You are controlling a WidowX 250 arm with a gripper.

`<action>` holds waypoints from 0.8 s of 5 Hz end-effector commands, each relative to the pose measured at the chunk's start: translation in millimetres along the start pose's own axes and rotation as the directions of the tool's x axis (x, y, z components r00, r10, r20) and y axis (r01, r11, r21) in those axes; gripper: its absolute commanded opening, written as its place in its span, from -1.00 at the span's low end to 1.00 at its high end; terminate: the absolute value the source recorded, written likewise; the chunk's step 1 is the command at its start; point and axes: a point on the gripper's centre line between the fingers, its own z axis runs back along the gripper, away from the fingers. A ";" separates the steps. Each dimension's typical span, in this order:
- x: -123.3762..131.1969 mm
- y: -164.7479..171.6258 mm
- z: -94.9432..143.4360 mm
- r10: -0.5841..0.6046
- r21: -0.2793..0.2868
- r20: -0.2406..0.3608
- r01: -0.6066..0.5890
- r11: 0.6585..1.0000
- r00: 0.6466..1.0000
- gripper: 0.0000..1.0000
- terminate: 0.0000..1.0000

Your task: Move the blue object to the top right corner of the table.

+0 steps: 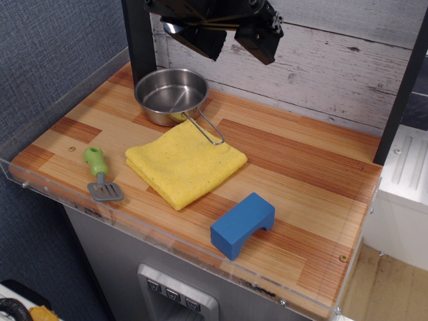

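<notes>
The blue object (242,225) is a matte blue bridge-shaped block with an arched notch. It lies on the wooden plank table (301,167) near the front edge, right of centre. My gripper (227,39) hangs high above the table's back, to the right of the metal pot, far from the block. Its two black fingers (259,41) stand apart with nothing between them.
A steel pot (172,95) with a wire handle stands at the back left. A folded yellow cloth (185,162) lies in the middle. A green-handled grey spatula (101,174) lies front left. A clear acrylic rim (200,257) edges the table. A black post (139,40) rises behind the pot.
</notes>
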 end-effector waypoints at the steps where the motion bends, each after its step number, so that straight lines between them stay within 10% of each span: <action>1: 0.0 0.0 0.0 0.000 0.000 0.000 0.000 1.000 1.000 1.00 -1.00; 4: -42.3 -27.1 19.0 -0.066 -0.001 -0.022 0.066 0.998 0.998 1.00 -1.00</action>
